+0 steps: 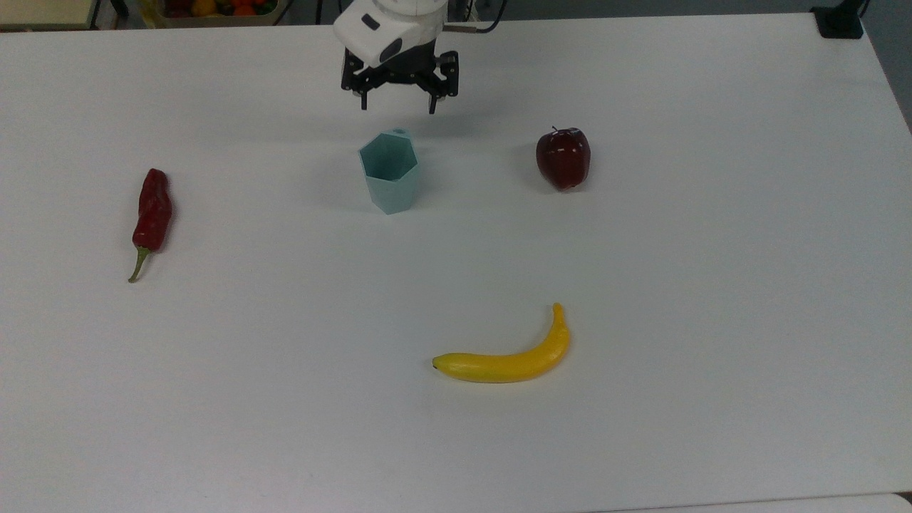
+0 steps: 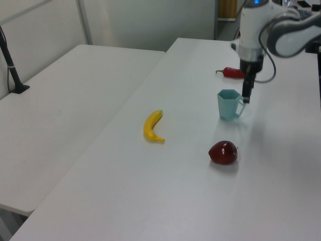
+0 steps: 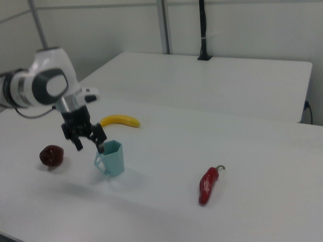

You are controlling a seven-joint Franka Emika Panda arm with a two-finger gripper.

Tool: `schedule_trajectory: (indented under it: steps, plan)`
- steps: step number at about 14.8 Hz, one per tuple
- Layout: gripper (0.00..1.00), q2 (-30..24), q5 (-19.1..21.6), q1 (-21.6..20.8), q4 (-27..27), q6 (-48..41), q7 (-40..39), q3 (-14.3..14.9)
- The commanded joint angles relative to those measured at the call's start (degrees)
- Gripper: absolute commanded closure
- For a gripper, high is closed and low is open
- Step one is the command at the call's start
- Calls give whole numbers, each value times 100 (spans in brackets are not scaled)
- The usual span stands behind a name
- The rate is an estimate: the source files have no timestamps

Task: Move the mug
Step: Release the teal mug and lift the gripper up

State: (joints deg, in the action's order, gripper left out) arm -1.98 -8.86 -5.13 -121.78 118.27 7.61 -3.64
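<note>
The pale teal faceted mug [image 1: 389, 173] stands upright on the white table [image 1: 684, 285], its small tab handle [image 1: 400, 132] turned toward the arm. My gripper [image 1: 397, 107] hangs open just beyond the handle, raised above the mug's rim, with nothing between its fingers. In the left view the mug [image 2: 228, 104] sits just left of the gripper [image 2: 246, 97]. From the right view the gripper [image 3: 90, 146] is spread wide beside the mug [image 3: 112, 159], slightly above the handle and apart from it.
A dark red apple [image 1: 563, 157] lies at the top view's right of the mug. A banana [image 1: 508, 358] lies nearer the front, and a red chili [image 1: 152, 214] at the top view's left. A crate of fruit [image 1: 214, 8] sits past the far edge.
</note>
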Motion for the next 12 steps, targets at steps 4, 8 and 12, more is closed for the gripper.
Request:
schedule_trajectory:
  steps: [4,8,12]
  plan:
    - [0,-31,515,12,2235,-2209,-180,83]
    - [0,-66,622,153,2650,-2677,-436,118]
    - [0,-66,613,241,2765,-2792,-445,118]
